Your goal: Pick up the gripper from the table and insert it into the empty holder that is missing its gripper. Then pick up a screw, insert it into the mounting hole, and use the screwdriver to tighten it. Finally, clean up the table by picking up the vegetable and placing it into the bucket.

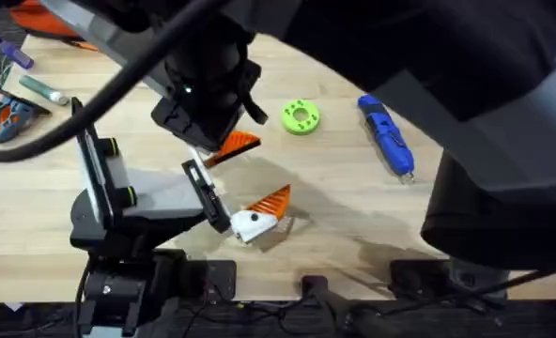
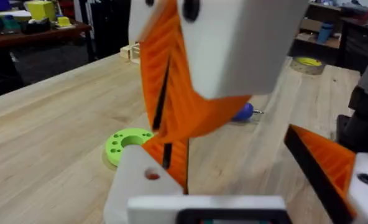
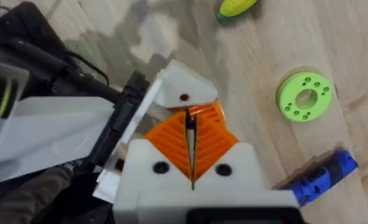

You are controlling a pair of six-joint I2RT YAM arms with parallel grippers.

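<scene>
The right gripper (image 3: 190, 168) is clamping the orange fingertip (image 3: 190, 134), pointing it into the white holder (image 3: 184, 93) directly ahead. The left gripper (image 1: 259, 221) is held above the worktop (image 1: 353, 207), opening unclear.

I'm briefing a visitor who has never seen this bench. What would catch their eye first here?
Mid-table, the orange gripper is pinched in the right gripper against the white holder on the left arm's tip. Behind them lie a bright green disc and, to its right, the blue screwdriver.
</scene>
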